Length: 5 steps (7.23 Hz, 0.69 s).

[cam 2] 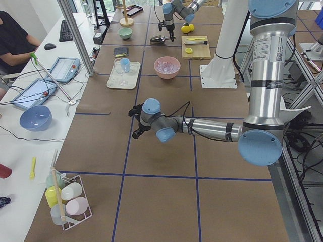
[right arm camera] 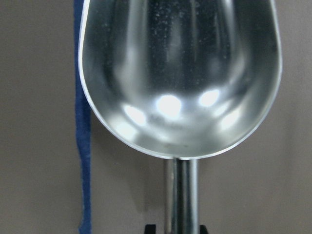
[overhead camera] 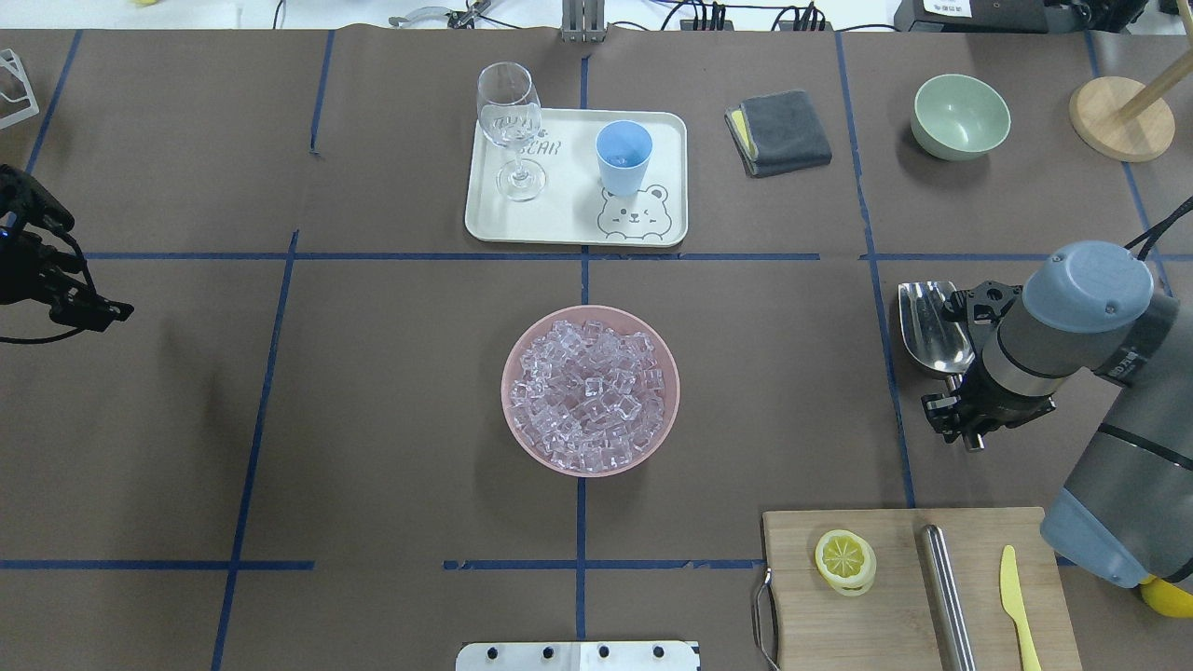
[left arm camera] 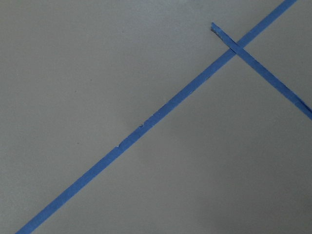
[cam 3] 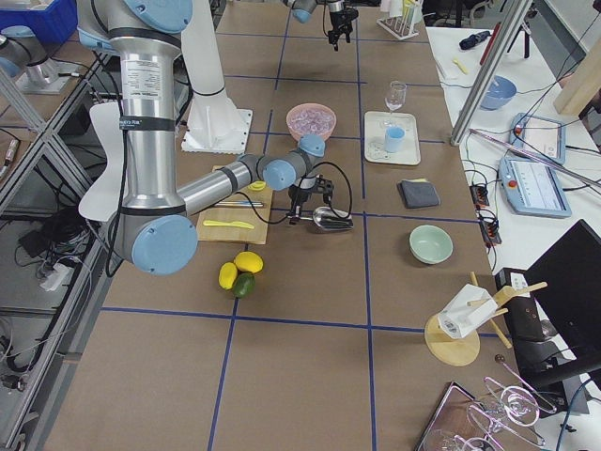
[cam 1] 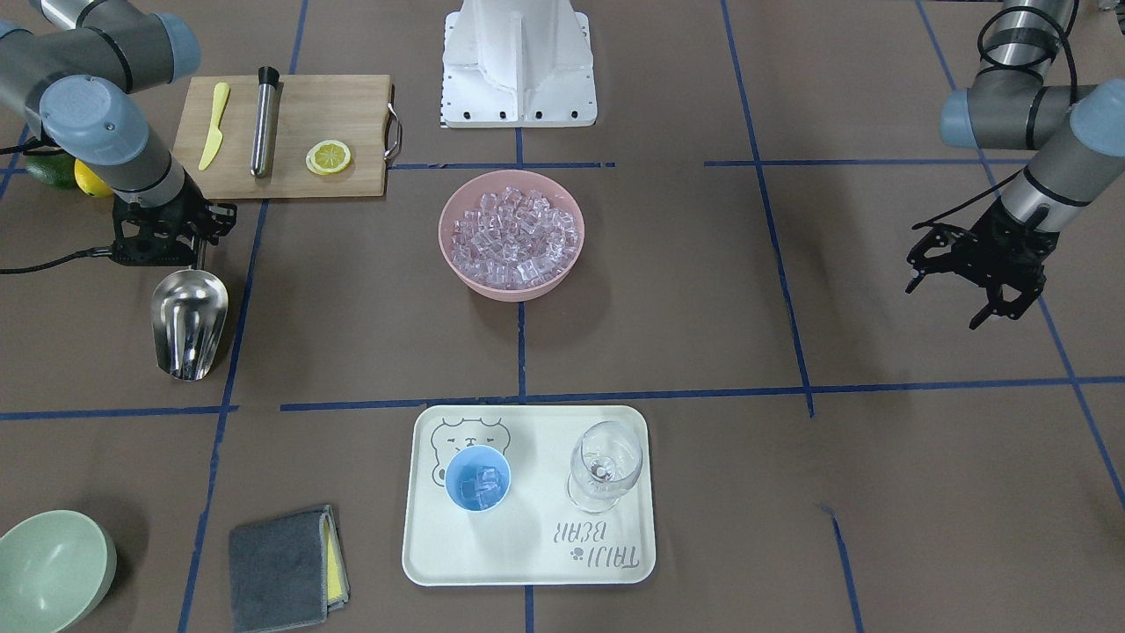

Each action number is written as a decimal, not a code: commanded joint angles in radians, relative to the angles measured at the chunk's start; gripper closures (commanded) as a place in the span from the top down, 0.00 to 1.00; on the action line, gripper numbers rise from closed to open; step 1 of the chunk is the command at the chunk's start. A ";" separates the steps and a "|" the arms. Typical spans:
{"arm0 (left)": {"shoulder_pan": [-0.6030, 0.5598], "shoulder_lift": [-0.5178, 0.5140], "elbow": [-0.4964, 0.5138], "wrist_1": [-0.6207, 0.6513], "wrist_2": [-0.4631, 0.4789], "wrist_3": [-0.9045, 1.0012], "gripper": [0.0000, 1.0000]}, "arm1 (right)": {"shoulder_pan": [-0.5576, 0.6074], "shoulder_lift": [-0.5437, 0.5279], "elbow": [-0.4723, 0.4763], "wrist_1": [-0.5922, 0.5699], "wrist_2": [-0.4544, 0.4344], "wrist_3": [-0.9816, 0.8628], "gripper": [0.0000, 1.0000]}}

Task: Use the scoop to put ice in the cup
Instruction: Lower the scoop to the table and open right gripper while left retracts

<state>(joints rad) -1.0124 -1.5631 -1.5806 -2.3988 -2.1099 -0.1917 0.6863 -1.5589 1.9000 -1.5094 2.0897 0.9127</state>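
Observation:
The steel scoop (cam 1: pixel 189 321) lies low over the table on my right side, its bowl empty, and fills the right wrist view (right arm camera: pixel 180 73). My right gripper (cam 1: pixel 189 264) has its jaws close around the scoop's thin handle (right arm camera: pixel 181 195). The light-blue cup (cam 1: pixel 477 477) stands on the white tray (cam 1: pixel 527 563) with a few ice cubes (cam 1: pixel 484 482) inside. Many more ice cubes (cam 1: pixel 514 237) fill the pink bowl (cam 1: pixel 466 286) at the table's middle. My left gripper (cam 1: pixel 949 303) is open and empty, hovering far off at the other side.
A clear wine glass (cam 1: pixel 605 466) stands on the tray beside the cup. A cutting board (cam 1: pixel 352 114) holds a steel tube, a yellow knife and a lemon slice. A grey cloth (cam 1: pixel 281 567) and a pale green bowl (cam 1: pixel 53 571) sit near the front edge.

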 commanded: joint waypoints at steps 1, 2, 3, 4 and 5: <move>-0.027 0.003 0.001 0.024 0.001 0.000 1.00 | 0.002 0.005 0.010 0.000 0.000 0.015 1.00; -0.075 0.000 -0.005 0.100 0.001 0.000 1.00 | 0.022 0.003 0.025 0.000 0.003 0.015 1.00; -0.121 0.000 -0.018 0.166 -0.001 0.000 1.00 | 0.073 0.002 0.046 0.000 0.006 0.014 1.00; -0.203 0.000 -0.019 0.218 -0.033 0.000 1.00 | 0.147 0.000 0.053 0.000 0.010 0.003 1.00; -0.298 0.000 -0.018 0.292 -0.133 0.002 1.00 | 0.209 -0.003 0.048 0.000 0.012 -0.005 1.00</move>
<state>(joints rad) -1.2037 -1.5630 -1.5974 -2.1915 -2.1561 -0.1914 0.8162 -1.5585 1.9462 -1.5094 2.0982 0.9177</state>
